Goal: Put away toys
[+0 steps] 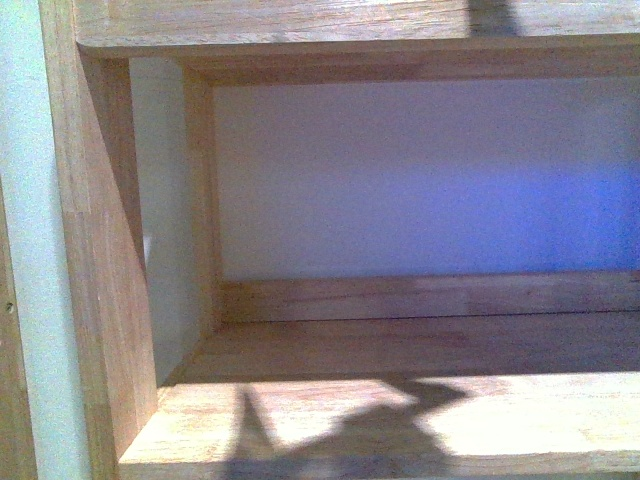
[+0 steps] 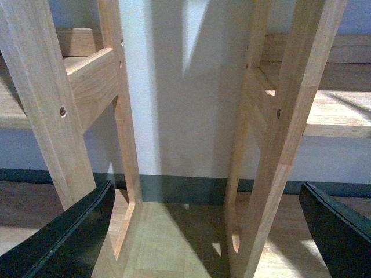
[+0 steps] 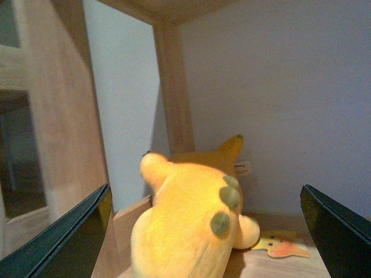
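Observation:
The toy, a fuzzy orange-yellow plush animal (image 3: 185, 226) with small olive-green paw pads, lies on a wooden shelf board in the right wrist view, against the shelf's back corner. A flat yellow-orange part (image 3: 284, 246) lies on the board beside it. My right gripper (image 3: 206, 255) is open, its dark fingers (image 3: 64, 243) wide on either side of the plush without gripping it. My left gripper (image 2: 208, 255) is open and empty, facing wooden shelf legs (image 2: 284, 133) above a wood floor. Neither arm shows in the front view.
The front view shows a wooden shelf compartment (image 1: 400, 345) with a white back panel (image 1: 420, 180) and a wooden side wall (image 1: 100, 250) at the left. In the left wrist view, upright posts (image 2: 40, 104) and a white wall with a dark baseboard (image 2: 179, 188) stand ahead.

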You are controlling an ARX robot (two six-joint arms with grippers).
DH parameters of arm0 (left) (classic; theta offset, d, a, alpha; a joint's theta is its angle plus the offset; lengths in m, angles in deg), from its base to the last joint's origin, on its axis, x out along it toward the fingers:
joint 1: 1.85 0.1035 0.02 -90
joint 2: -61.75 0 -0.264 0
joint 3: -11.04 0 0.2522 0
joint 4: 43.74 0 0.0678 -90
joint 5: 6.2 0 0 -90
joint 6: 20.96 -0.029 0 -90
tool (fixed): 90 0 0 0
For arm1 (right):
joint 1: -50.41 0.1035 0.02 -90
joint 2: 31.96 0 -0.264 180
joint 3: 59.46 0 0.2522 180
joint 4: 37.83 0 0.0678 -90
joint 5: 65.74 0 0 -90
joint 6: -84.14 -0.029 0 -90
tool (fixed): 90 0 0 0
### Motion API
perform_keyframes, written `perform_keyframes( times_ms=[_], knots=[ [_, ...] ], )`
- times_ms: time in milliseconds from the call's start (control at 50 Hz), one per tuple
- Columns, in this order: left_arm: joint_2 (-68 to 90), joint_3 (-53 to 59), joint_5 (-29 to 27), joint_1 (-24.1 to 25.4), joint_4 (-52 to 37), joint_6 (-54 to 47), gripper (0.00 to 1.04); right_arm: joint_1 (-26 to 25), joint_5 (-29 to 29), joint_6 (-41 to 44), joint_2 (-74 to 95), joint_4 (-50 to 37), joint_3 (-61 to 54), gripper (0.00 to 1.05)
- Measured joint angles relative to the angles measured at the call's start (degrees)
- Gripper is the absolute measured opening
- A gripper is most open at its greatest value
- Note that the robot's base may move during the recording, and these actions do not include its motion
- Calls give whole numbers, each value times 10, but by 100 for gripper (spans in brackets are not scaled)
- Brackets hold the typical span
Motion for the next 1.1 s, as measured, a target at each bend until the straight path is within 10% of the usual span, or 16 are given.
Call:
perform_keyframes(
  times_ms=[600, 859, 1099],
  knots=[
    [0, 0, 0, 0, 0, 0, 99, -240, -102, -32, -468, 21, -524, 98],
    [0, 0, 0, 0, 0, 0, 99, -247, -80, -30, -548, 44, -662, 98],
    [0, 0, 0, 0, 0, 0, 99, -281, -18, 24, -579, 190, -693, 70]
  ],
)
